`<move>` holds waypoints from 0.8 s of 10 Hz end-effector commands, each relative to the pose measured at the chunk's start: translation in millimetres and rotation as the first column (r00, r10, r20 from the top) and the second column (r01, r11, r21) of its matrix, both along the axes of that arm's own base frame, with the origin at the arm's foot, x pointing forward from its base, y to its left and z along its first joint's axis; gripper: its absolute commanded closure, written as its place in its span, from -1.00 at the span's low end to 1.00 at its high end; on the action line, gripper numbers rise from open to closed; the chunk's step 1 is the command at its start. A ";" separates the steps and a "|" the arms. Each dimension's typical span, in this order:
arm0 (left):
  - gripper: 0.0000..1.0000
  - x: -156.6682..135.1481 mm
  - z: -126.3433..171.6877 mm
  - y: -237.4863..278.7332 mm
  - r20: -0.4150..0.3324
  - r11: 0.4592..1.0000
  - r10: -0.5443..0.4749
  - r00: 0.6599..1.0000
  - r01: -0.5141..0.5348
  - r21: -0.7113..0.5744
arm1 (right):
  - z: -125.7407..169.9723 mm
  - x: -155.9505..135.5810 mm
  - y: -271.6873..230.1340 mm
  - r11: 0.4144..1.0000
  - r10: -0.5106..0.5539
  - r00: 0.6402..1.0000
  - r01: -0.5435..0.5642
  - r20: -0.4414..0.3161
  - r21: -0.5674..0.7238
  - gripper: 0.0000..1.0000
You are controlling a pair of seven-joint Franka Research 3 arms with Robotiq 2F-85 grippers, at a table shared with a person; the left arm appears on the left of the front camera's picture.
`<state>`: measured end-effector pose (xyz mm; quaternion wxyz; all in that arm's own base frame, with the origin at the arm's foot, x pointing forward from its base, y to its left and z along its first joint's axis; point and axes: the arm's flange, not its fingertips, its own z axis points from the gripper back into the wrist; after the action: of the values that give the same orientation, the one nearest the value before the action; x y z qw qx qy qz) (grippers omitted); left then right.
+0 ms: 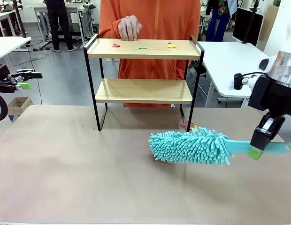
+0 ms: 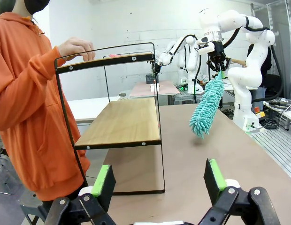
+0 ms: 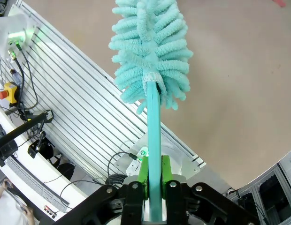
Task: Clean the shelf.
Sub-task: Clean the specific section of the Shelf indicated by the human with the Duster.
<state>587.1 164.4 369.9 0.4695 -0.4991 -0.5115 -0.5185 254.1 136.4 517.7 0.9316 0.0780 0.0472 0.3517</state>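
The right claw (image 1: 256,151) is clamped on the turquoise handle of the fluffy duster (image 1: 190,146), green pads pressed tight on either side. The duster's head hangs low over the table (image 1: 89,178), in front of the shelf (image 1: 131,50) and a little to its right, not touching it. Over at the left edge, the left claw (image 1: 29,79) sits spread wide and empty, well apart from everything.

The shelf stands at the far side of the table, right in front of the person in orange, whose hand (image 1: 130,28) hovers at the back of the top board. On that board lie three little scraps: a red one (image 1: 116,45), a green one (image 1: 142,48) and a yellow one (image 1: 171,46). The lower board (image 1: 143,90) looks bare. A few more bits (image 1: 187,125) lie on the table by the shelf's right foot.

So I'd call it early: the tool is in hand, but the top board is not yet swept. The duster would have to rise to that board and push the scraps off.
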 end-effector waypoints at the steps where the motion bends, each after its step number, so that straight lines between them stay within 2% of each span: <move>1: -1.00 -1.1 3.4 -0.3 0.010 1.000 -0.002 1.000 0.002 0.001 | 1.5 -1.1 -0.2 1.000 0.007 1.000 -0.007 0.001 0.006 0.74; 8: -1.00 -1.1 3.4 -0.3 0.010 1.000 -0.002 1.000 0.002 0.001 | 1.5 -1.1 -0.2 1.000 0.007 1.000 -0.007 0.001 0.006 0.74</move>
<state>587.1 164.4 369.9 0.4695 -0.4991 -0.5115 -0.5185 254.1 136.4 517.7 0.9316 0.0780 0.0473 0.3517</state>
